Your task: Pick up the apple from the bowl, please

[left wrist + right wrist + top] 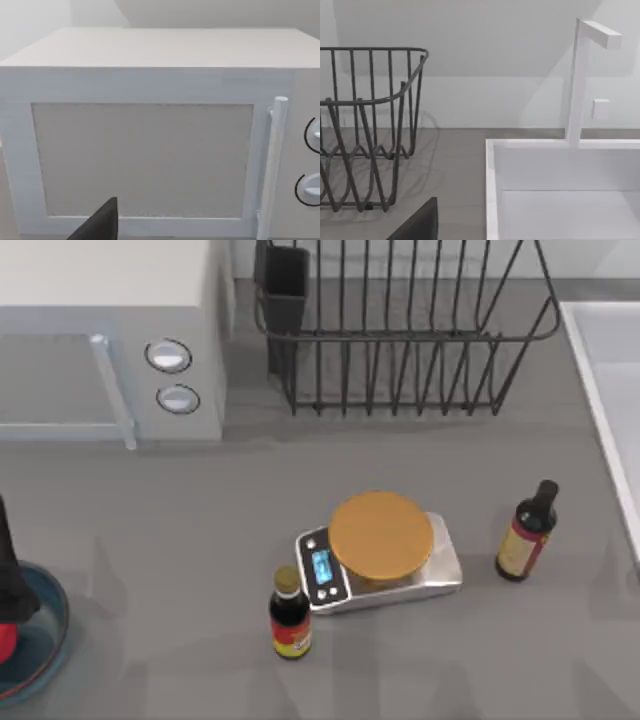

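Left arm sits over the left edge of the surface, a dark link lying across the bowl. The bowl rests at the front-left corner, partly cut by the frame edge. The apple appears as a red sliver at the frame's left edge, inside the bowl outline and just below the dark link; it rests in the bowl. Left end effector: a dark finger shows in the left wrist view in front of the microwave door; released or clenched, I cannot tell. Right end effector: likewise a dark finger in the right wrist view, facing the rack and sink at the back right; state cannot be told, and the arm looks parked. Elsewhere, well apart from the bowl: the scale mid-surface, one bottle just in front of its left end, a second bottle toward the right edge. Judgement: the grasp of the apple by the left arm has not yet begun. Next move calls for a confirmed firm hold on the smooth round fruit, then a straight vertical rise clear of the bowl rim, without dragging the bowl.
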